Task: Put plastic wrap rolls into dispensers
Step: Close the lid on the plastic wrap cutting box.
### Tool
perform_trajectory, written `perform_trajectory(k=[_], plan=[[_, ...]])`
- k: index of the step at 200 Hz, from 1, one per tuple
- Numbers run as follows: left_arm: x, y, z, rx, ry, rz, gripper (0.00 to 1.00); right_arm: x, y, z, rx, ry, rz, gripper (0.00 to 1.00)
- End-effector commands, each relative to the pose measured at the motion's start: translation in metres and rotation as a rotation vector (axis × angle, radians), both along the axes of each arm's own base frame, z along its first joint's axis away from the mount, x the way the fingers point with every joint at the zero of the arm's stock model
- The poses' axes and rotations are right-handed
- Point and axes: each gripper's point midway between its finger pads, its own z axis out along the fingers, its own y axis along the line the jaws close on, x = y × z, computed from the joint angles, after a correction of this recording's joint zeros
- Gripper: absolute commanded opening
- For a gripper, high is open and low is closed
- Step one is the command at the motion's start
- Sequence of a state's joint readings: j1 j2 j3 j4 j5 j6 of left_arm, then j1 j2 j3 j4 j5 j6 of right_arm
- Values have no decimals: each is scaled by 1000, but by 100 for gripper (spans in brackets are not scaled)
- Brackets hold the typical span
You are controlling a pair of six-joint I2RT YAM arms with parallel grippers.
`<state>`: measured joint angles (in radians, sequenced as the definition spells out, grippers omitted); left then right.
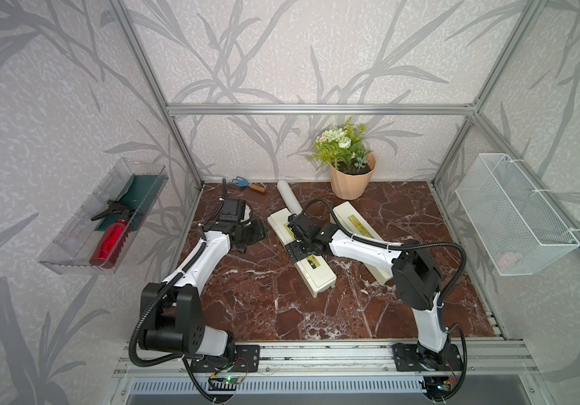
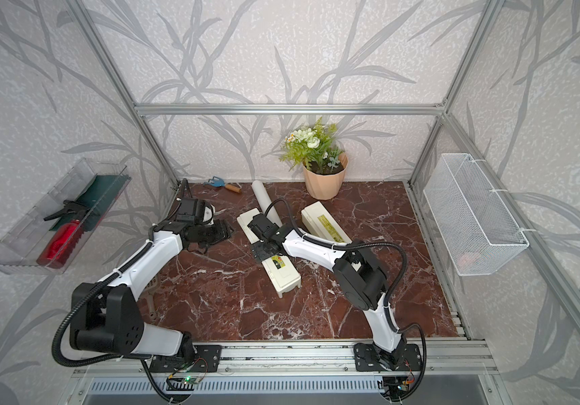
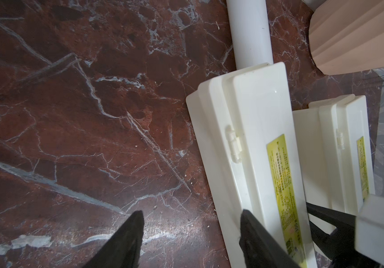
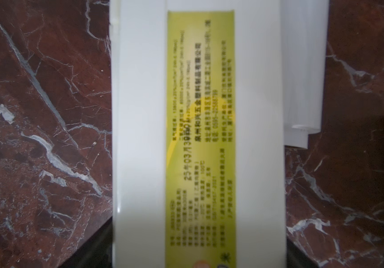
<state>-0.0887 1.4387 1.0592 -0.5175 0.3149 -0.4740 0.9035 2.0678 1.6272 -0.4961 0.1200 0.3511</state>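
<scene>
White-shelled left arm [image 1: 194,263] and right arm [image 1: 358,250], black joints [image 1: 415,277] — ribbed black cables [image 1: 135,333], black base plates [image 1: 248,352].

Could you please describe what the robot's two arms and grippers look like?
Both the left arm and right arm have glossy white shells between bulky black joints, and each carries a black ribbed cable fastened with white ties. The left gripper is black with pointed, tapering fingers; the right gripper is black too.

The yellow-green label [image 4: 200,139] on the dispenser [image 4: 140,116] lid directly under the right gripper [image 1: 302,245] carries Chinese print, with a stamped date "25年03月30" and a maker's line "泉州和兴五金塑料制品有限公司" readable, while the smaller lines are too blurred to read.
</scene>
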Motion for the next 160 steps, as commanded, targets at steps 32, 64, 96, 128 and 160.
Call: perform_trajectory(k=[32,64,96,128,160], plan=[[1,-2,11,-19,-46,-15,69,9,5,-4,-4,-20,-54,81],[2,-4,8,-28,-41,-23,75,10,1,7,-21,-45,-51,82],[3,-5,5,-30,-37,-25,75,11,-6,17,-47,-71,-64,79],[5,-7,3,-36,-35,-34,75,11,-6,24,-77,-93,-51,79],[6,-8,1,-40,-28,-36,75,10,-7,15,-96,-86,-39,79]])
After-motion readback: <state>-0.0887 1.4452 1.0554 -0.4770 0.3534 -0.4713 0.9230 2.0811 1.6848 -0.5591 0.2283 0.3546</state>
